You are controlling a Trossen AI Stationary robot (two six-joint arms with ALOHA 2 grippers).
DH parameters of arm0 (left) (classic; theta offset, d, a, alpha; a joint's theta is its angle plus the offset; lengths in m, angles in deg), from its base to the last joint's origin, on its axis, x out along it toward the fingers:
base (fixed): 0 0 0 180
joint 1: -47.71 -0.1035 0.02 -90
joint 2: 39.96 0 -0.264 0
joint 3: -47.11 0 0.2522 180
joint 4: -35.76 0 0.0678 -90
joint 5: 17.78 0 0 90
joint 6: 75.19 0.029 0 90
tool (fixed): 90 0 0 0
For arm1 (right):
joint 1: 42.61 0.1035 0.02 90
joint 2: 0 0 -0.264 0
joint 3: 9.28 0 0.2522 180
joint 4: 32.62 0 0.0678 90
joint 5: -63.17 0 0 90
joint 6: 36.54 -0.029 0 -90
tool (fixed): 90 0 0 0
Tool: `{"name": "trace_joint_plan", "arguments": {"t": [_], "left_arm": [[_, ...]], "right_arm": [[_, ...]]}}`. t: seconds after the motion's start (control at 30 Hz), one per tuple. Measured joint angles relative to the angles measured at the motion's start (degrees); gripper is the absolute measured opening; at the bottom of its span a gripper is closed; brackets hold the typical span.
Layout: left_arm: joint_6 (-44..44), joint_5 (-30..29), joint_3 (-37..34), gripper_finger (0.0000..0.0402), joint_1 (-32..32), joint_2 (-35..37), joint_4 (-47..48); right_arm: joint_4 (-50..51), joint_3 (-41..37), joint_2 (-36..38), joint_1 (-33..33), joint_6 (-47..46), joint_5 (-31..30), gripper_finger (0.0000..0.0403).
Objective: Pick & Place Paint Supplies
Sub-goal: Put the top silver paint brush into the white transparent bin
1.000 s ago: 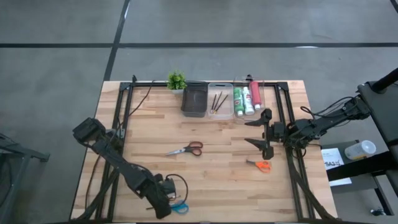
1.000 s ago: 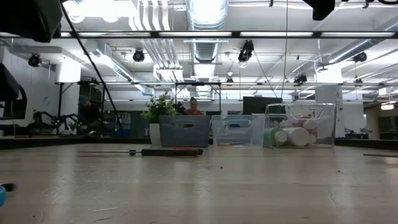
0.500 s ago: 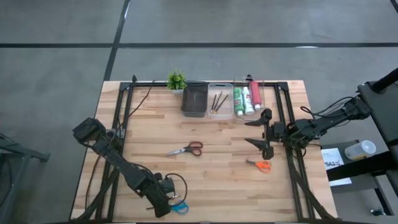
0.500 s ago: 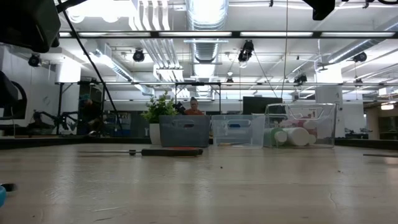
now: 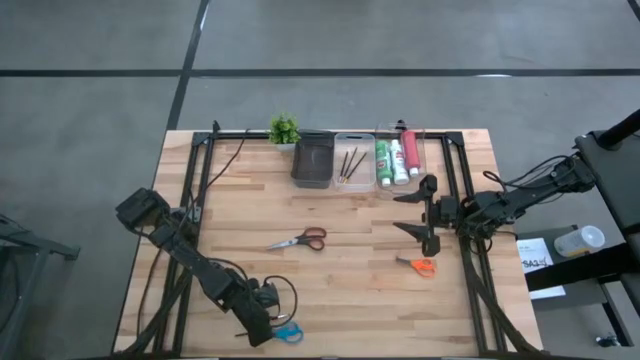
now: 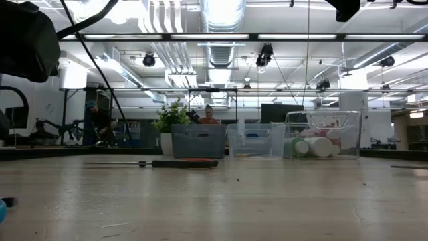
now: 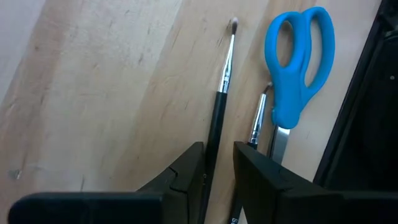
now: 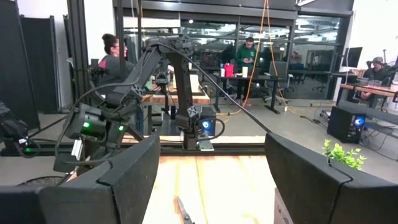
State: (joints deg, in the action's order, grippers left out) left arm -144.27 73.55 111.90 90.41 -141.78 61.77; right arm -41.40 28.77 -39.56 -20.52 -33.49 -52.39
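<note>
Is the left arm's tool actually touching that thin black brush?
Hard to tell. In the left wrist view the left tool has the brush handle running between its fingers, close by the left one, with a gap showing to the right one.

Wooden table (image 5: 330, 300): scissors (image 5: 300, 240), bins (image 5: 312, 160), plant (image 5: 284, 129).

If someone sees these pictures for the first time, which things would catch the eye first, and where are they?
Probably the left gripper at the table's near edge, its fingers around a thin dark brush, with the blue scissors and a second brush lying just beside. Next, the row of bins at the far edge with bright paint tubes inside. The right gripper hangs open near the orange scissors.
</note>
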Motion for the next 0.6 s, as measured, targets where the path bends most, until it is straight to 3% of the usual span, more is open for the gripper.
{"name": "trace_joint_plan", "arguments": {"t": [0.6], "left_arm": [[2.89,0.9,-1.49,0.0098,-2.01,0.24,3.85]], "right_arm": [[-0.02,0.0,0.0,0.0,0.1,-0.02,0.0288]]}}
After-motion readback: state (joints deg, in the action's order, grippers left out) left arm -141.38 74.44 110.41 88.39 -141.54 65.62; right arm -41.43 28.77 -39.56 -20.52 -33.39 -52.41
